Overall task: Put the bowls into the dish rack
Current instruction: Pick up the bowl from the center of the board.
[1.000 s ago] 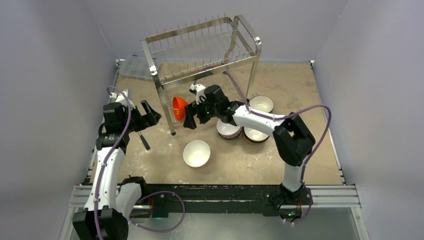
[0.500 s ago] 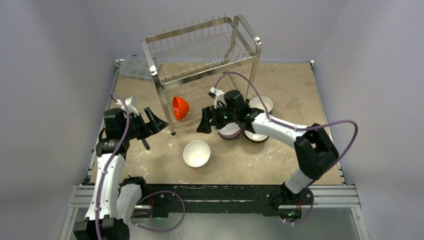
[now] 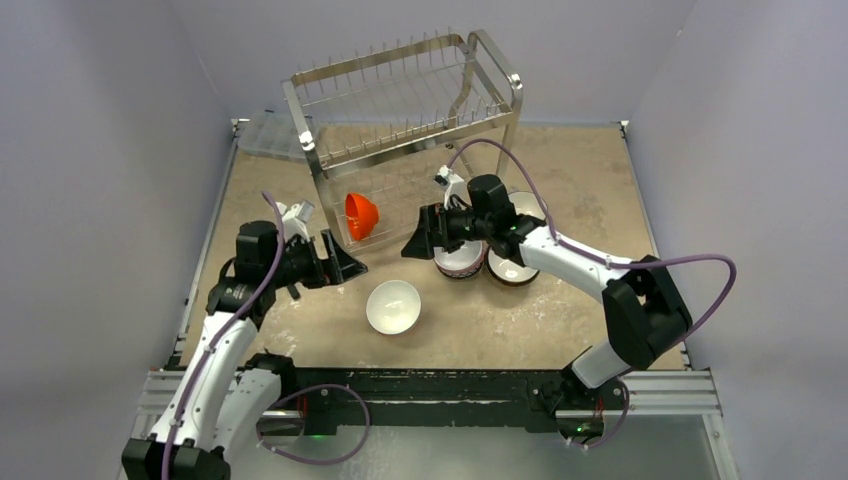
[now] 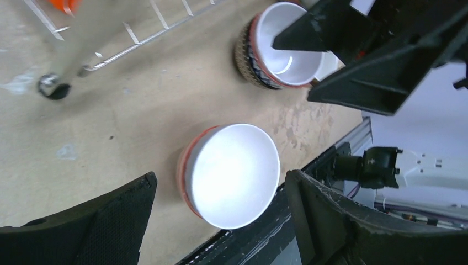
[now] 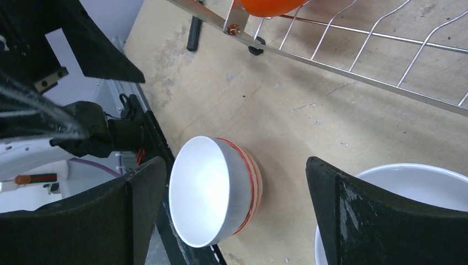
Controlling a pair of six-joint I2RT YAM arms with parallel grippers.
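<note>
The steel dish rack (image 3: 400, 110) stands at the back, with an orange bowl (image 3: 360, 215) on edge in its lower tier. A white bowl with red stripes (image 3: 393, 306) sits on the table in front. My left gripper (image 3: 345, 262) is open and empty, hovering left of it; in the left wrist view the white bowl (image 4: 230, 174) lies between the spread fingers (image 4: 110, 221). My right gripper (image 3: 420, 235) is open and empty, above and right of the white bowl (image 5: 212, 190). Three more bowls (image 3: 460, 258), (image 3: 512, 268), (image 3: 525, 207) sit under the right arm.
A clear plastic box (image 3: 268, 135) lies at the back left behind the rack. A black stick-like object (image 5: 193, 33) lies on the table near the rack's front leg (image 3: 344, 262). The table's near edge rail (image 3: 430, 385) runs close in front of the white bowl.
My left arm has swung right, toward the white bowl. My right gripper has drawn back to the right, away from the orange bowl, which stays in the rack.
</note>
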